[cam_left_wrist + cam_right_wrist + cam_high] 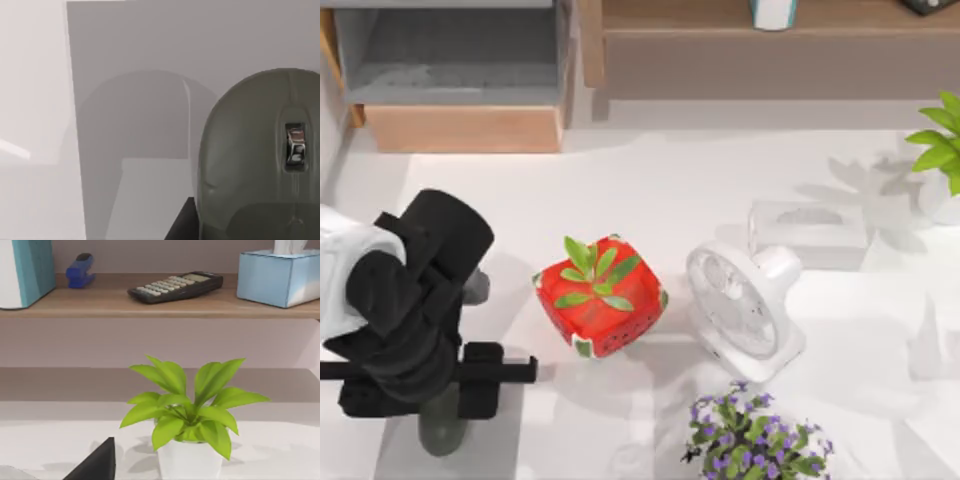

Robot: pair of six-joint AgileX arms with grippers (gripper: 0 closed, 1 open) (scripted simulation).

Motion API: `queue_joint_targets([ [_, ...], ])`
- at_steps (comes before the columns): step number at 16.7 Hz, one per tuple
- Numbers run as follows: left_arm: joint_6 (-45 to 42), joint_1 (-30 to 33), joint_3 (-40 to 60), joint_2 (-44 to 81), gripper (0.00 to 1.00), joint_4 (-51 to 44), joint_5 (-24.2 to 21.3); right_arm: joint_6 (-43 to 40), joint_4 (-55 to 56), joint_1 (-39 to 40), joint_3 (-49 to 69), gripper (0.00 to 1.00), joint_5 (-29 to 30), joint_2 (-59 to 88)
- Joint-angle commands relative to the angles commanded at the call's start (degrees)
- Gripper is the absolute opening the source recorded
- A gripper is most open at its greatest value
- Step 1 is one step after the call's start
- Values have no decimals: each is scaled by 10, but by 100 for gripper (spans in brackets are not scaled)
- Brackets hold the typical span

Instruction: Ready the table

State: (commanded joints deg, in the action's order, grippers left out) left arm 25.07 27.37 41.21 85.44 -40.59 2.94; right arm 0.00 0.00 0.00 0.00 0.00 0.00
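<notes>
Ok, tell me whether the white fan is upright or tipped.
Upright: the white fan stands on the table, grille facing sideways.

- No words, numbers, brands or signs can be read anywhere.
- The calculator point(175, 286) on the shelf point(160, 305) has rows of keys, but the marks on them are too small to read.
- The blue tissue box point(277, 276) on the same shelf has plain sides.
- The mouse point(260, 160) bears no logo that can be made out.
</notes>
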Motion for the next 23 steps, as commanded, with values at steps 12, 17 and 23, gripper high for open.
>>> queue_joint_targets([
  [12,0,0,0,0,90,0,0,0,0,0,0,100,0,0],
  [17,0,0,0,0,100,0,0,0,0,0,0,100,0,0],
  [23,0,0,0,0,100,0,0,0,0,0,0,100,0,0],
])
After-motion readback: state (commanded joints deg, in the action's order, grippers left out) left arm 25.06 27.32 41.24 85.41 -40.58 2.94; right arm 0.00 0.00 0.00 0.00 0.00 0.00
